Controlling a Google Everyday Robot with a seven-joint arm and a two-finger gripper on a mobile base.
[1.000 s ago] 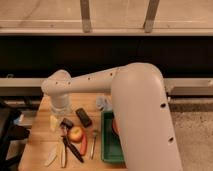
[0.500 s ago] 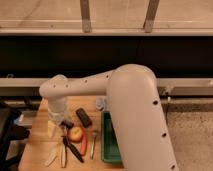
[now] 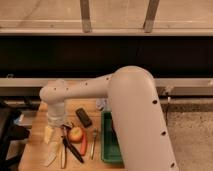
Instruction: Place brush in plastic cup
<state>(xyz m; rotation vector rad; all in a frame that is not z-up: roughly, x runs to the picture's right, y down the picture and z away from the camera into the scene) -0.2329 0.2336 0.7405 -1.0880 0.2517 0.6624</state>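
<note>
The brush [image 3: 74, 150], with a slim black handle, lies slanted on the wooden table [image 3: 35, 150] just below a reddish apple [image 3: 76, 133]. A pale translucent thing [image 3: 102, 104] that looks like the plastic cup stands at the table's back, half hidden by my white arm. My gripper [image 3: 58, 121] hangs from the wrist over the table's left part, above and to the left of the brush and close to the apple. It holds nothing that I can see.
A black block [image 3: 83, 117] lies behind the apple. A red utensil [image 3: 83, 145] and a silver fork [image 3: 94, 144] lie right of the brush. Pale flat utensils [image 3: 48, 134] lie on the left. A green tray [image 3: 111, 142] is on the right.
My wrist and gripper have shifted slightly left and lower toward the table. The things on the table have not moved.
</note>
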